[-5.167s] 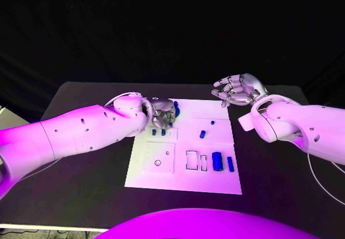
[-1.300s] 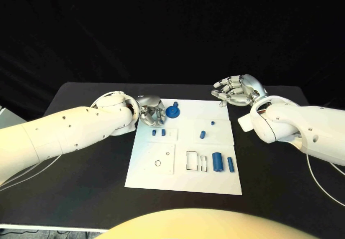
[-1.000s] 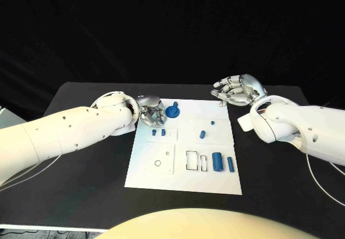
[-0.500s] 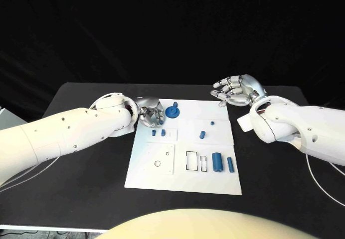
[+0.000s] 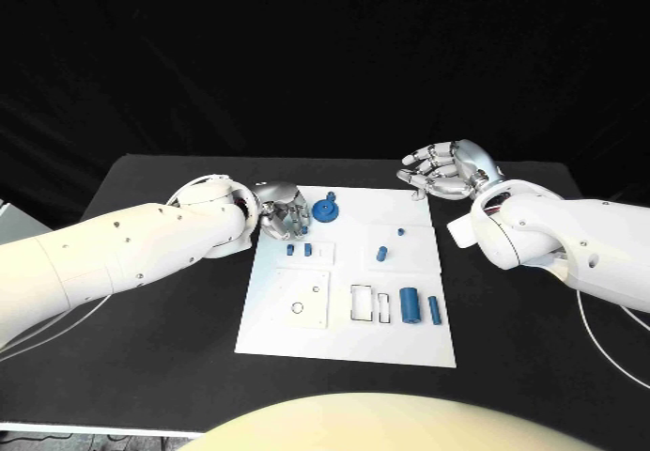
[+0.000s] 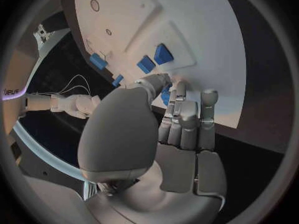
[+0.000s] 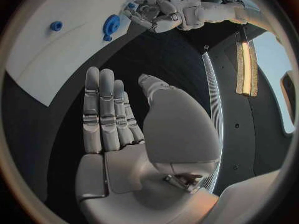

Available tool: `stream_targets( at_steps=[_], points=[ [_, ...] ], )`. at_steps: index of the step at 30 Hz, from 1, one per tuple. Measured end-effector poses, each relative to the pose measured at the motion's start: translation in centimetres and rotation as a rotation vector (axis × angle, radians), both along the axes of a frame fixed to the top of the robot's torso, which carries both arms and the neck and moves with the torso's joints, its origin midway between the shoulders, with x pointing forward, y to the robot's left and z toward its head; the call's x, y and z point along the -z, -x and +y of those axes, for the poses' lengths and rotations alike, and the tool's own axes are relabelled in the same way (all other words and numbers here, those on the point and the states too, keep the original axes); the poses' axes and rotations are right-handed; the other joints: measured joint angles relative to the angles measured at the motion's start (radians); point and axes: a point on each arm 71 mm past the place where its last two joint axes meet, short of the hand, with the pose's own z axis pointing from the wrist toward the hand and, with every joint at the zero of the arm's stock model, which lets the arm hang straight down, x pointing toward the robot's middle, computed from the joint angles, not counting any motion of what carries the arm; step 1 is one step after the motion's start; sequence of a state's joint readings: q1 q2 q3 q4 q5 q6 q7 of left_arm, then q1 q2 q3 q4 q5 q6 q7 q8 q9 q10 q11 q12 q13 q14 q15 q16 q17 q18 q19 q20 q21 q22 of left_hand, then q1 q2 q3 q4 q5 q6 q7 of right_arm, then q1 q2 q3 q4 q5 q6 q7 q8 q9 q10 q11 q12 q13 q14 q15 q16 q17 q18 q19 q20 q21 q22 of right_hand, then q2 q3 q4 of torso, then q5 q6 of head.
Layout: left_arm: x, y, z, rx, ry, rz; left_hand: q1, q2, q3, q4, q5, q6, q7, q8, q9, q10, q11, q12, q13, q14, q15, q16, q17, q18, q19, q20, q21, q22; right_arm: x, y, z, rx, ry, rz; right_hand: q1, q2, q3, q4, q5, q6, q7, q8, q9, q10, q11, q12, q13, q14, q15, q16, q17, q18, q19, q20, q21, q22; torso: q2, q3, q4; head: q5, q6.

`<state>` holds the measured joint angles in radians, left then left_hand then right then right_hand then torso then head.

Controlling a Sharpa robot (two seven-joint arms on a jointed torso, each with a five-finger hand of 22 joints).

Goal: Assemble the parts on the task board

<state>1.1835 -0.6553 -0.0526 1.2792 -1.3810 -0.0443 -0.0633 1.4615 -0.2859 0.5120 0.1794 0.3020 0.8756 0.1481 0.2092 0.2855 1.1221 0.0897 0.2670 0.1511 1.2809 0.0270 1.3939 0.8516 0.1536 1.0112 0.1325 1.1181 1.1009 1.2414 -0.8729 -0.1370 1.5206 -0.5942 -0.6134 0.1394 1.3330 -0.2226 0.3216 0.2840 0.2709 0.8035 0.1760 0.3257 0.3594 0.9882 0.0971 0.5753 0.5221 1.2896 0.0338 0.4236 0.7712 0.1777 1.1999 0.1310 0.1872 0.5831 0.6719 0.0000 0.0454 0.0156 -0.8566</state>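
The white task board (image 5: 407,343) lies mid-table. A round blue part (image 5: 325,208) with a knob stands near its far left corner, also visible as the round blue part (image 7: 112,24) in the right wrist view. My left hand (image 5: 282,214) hovers just left of it, fingers partly curled, holding nothing; in the left wrist view the left hand (image 6: 177,119) has its thumb close to a blue piece (image 6: 166,95) partly hidden behind the fingers. Two small blue pegs (image 5: 298,250) stand below it. My right hand (image 5: 444,169) is raised beyond the far right corner, open and empty.
More blue parts sit on the board: a small stud (image 5: 401,230), a short peg (image 5: 382,252), and two cylinders lying flat beside two rectangular slots (image 5: 362,303). A ring outline (image 5: 297,306) marks the near left panel. Black table surrounds the board.
My left hand has moved away from the round blue part and drawn slightly back to the left, its fingers still partly curled. The part stays on the board. The right hand has not moved.
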Motion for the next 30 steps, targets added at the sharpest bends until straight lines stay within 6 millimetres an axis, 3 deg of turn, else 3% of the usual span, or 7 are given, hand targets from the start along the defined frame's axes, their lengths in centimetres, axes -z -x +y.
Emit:
stream_targets(
  at_steps=[7, 12, 15, 17, 21, 25, 30],
  points=[
    [-0.1, -0.1, 0.8, -0.019, -0.004, -0.002, -0.008, 0.000, -0.003, 0.003, 0.000, -0.011, -0.004, -0.009, -0.003, -0.004, 0.004, -0.004, 0.001, -0.007, 0.000, -0.001, -0.013, 0.000, -0.007, 0.000, -0.008, -0.007, 0.1, -0.1, -0.2, -0.007, 0.014, 0.006, 0.059, -0.021, 0.045, -0.033, 0.000, 0.009, 0.009, 0.007, -0.009, 0.003, 0.007, -0.108, -0.101, 0.017, -0.004, -0.045, 0.014, 0.000, 0.021, 0.002, -0.010, -0.026, 0.000, 0.0000, -0.0003, 0.001, 0.002],
    [-0.6, -0.4, 2.6, -0.065, 0.017, -0.006, -0.007, 0.001, -0.003, -0.003, 0.000, -0.007, 0.000, -0.009, -0.003, -0.031, 0.010, -0.023, 0.002, -0.053, 0.006, -0.035, -0.090, 0.000, -0.044, 0.006, -0.040, -0.034, 0.4, -0.5, -0.7, -0.050, 0.083, 0.018, 0.119, -0.040, 0.121, -0.102, -0.004, 0.067, -0.002, -0.014, -0.030, 0.060, -0.001, -0.246, -0.230, 0.135, -0.027, 0.021, 0.080, 0.000, 0.098, -0.037, 0.088, 0.044, 0.000, 0.0002, -0.0013, -0.002, 0.008],
    [-1.2, -0.7, 4.1, -0.116, 0.069, 0.005, -0.001, 0.007, 0.006, -0.012, 0.000, 0.005, 0.012, -0.009, -0.003, -0.047, 0.020, -0.026, 0.002, -0.118, 0.012, -0.083, -0.202, 0.010, -0.107, 0.008, -0.095, -0.084, 0.7, -0.6, -1.0, -0.099, 0.158, 0.021, 0.120, -0.041, 0.164, -0.137, -0.014, 0.110, -0.013, -0.037, -0.045, 0.114, -0.006, -0.328, -0.300, 0.172, -0.040, 0.298, 0.268, -0.002, 0.125, -0.049, 0.233, 0.172, -0.001, 0.0004, -0.0016, -0.006, 0.013],
    [-1.5, -0.8, 5.3, -0.160, 0.131, 0.022, -0.001, 0.007, 0.019, -0.020, 0.000, 0.017, 0.024, -0.005, -0.003, -0.072, 0.029, -0.031, 0.001, -0.201, 0.021, -0.154, -0.326, 0.017, -0.156, 0.016, -0.145, -0.123, 0.9, -0.7, -1.1, -0.137, 0.228, 0.017, 0.104, -0.057, 0.194, -0.155, -0.023, 0.130, -0.020, -0.052, -0.052, 0.148, -0.009, -0.373, -0.337, 0.172, -0.040, 0.491, 0.386, -0.032, 0.153, -0.052, 0.455, 0.349, -0.002, 0.0005, -0.0019, -0.009, 0.016],
    [-2.2, -0.7, 7.1, -0.230, 0.306, 0.078, 0.003, 0.011, 0.028, -0.028, 0.000, 0.031, 0.038, -0.002, -0.003, -0.106, 0.041, -0.027, 0.000, -0.248, 0.030, -0.225, -0.382, 0.017, -0.181, 0.027, -0.186, -0.147, 1.1, -0.7, -1.0, -0.209, 0.380, -0.005, 0.077, -0.066, 0.218, -0.179, -0.030, 0.143, -0.028, -0.065, -0.052, 0.168, -0.018, -0.427, -0.375, 0.172, -0.040, 0.722, 0.517, -0.060, 0.195, -0.050, 0.726, 0.557, -0.002, 0.0009, -0.0015, -0.021, 0.025],
    [-2.9, -0.1, 7.5, -0.257, 0.521, 0.146, 0.003, 0.011, 0.023, -0.032, 0.000, 0.031, 0.038, -0.002, -0.004, -0.115, 0.043, -0.005, 0.001, -0.259, 0.034, -0.268, -0.408, 0.017, -0.188, 0.026, -0.213, -0.164, 1.3, -0.5, -0.6, -0.267, 0.537, -0.041, 0.058, -0.066, 0.218, -0.199, -0.034, 0.151, -0.033, -0.072, -0.052, 0.173, -0.017, -0.460, -0.398, 0.172, -0.039, 0.829, 0.537, -0.078, 0.221, -0.045, 0.869, 0.665, 0.000, 0.0005, -0.0014, -0.028, 0.033],
    [-3.8, 0.8, 7.2, -0.260, 0.764, 0.221, 0.003, 0.022, 0.019, -0.036, 0.000, 0.047, 0.039, 0.012, -0.002, -0.097, 0.034, 0.024, 0.011, -0.259, 0.034, -0.275, -0.416, 0.017, -0.188, 0.026, -0.220, -0.170, 1.6, -0.2, 0.1, -0.310, 0.696, -0.082, 0.044, -0.072, 0.208, -0.209, -0.035, 0.151, -0.033, -0.083, -0.052, 0.173, -0.017, -0.477, -0.412, 0.175, -0.036, 0.873, 0.537, -0.078, 0.233, -0.047, 0.940, 0.717, 0.000, -0.0014, 0.0000, -0.033, 0.037]
  ],
)
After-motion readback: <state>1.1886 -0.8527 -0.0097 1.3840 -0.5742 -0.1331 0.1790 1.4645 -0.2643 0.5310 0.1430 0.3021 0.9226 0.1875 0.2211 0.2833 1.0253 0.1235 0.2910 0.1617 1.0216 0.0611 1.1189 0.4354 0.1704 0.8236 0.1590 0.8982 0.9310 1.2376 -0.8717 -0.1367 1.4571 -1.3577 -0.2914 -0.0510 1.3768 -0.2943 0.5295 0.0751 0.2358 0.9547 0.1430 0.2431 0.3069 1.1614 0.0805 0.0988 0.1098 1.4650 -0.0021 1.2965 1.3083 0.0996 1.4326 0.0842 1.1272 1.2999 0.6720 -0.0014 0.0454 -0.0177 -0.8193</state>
